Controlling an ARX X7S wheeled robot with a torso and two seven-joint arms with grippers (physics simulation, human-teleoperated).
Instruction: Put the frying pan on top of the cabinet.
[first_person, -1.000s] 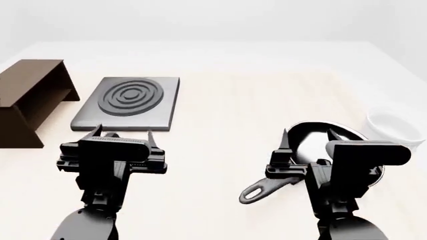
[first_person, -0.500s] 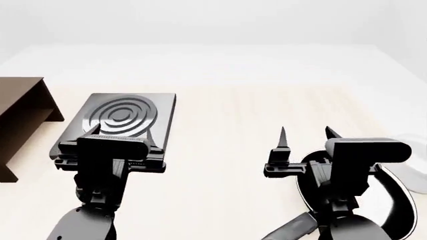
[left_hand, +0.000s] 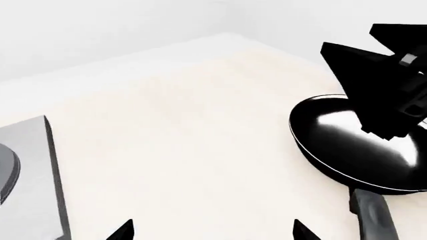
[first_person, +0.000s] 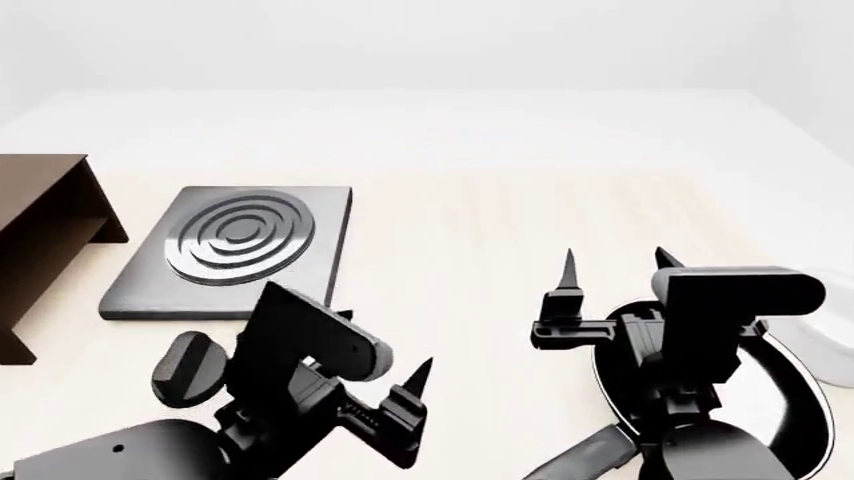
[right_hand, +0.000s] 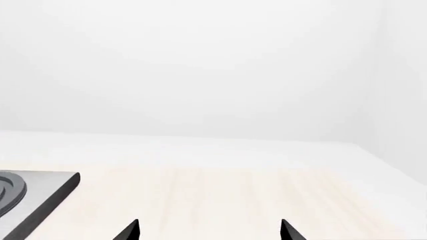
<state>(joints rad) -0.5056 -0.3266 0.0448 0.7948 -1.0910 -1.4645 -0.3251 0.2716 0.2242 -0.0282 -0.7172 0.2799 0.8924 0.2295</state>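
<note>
The frying pan (first_person: 790, 400) lies at the table's near right, glossy black with a pale rim, mostly hidden under my right arm. Its dark handle (first_person: 587, 458) points toward the near edge. In the left wrist view the frying pan (left_hand: 350, 150) and its handle (left_hand: 373, 215) show below the right arm. My right gripper (first_person: 617, 265) hovers open just beyond the pan, holding nothing, and my right gripper (right_hand: 210, 231) looks over bare table. My left gripper (first_person: 416, 415) is open, turned toward the pan, well short of it. The left gripper (left_hand: 213, 232) is empty. The brown cabinet (first_person: 47, 205) stands at the far left.
A flat grey square hob (first_person: 240, 245) with concentric rings lies between the cabinet and the table's middle; the hob (left_hand: 37, 170) also edges into both wrist views. A white bowl (first_person: 834, 350) sits at the right edge, just beyond the pan.
My left arm has swung and turned its gripper to the right, toward the pan. The head view shifted earlier, then held. The right arm stayed put.
</note>
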